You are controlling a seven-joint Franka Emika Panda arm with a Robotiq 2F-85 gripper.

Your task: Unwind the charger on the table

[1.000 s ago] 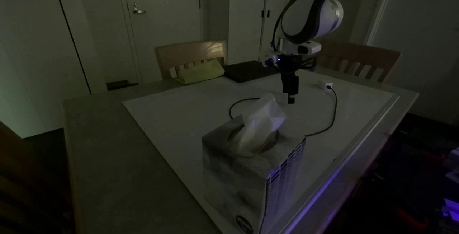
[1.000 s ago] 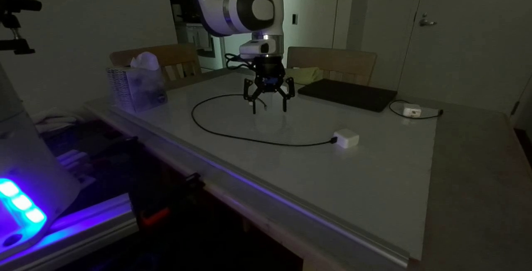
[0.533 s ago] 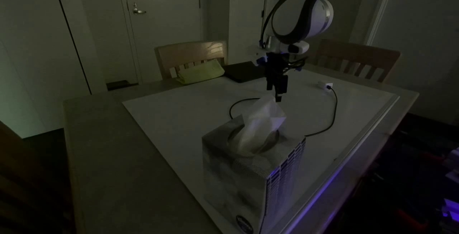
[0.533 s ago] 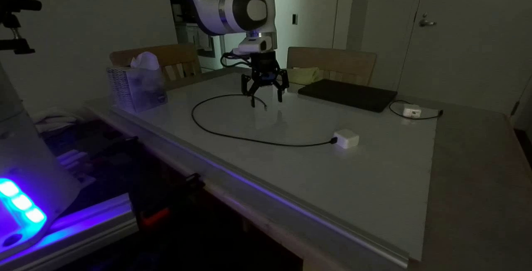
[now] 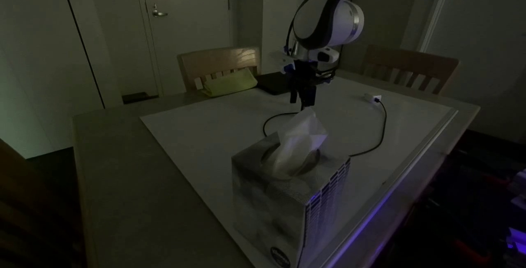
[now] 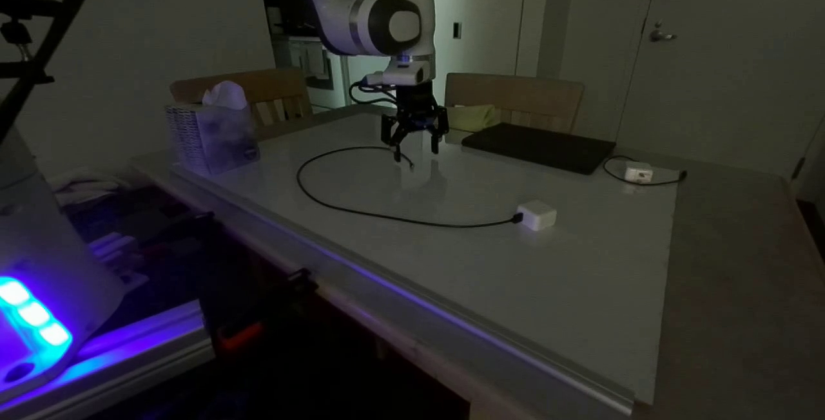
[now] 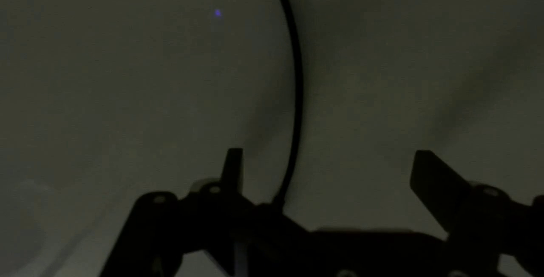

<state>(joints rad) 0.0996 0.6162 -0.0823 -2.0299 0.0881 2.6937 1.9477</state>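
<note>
Charger [image 6: 537, 215] lies on desk [image 6: 580, 297], cable [image 7: 298, 86] in one broad curve. Your jaws stand wide apart, pointing down above desk near cable's free end. Note box [image 6: 222, 140] and pad [image 6: 538, 146], also on desk, well apart.

Wrist view: charger cable [image 7: 298, 81] cut off at top (lower end hidden behind gripper [image 7: 329, 150]).

Arm [image 5: 328, 17] and jaws nearer the yellow-green cloth [image 5: 231, 82] than a second ago

Table [image 6: 464, 265] in both exterior views, oblique | wrist view: close, downward
</note>
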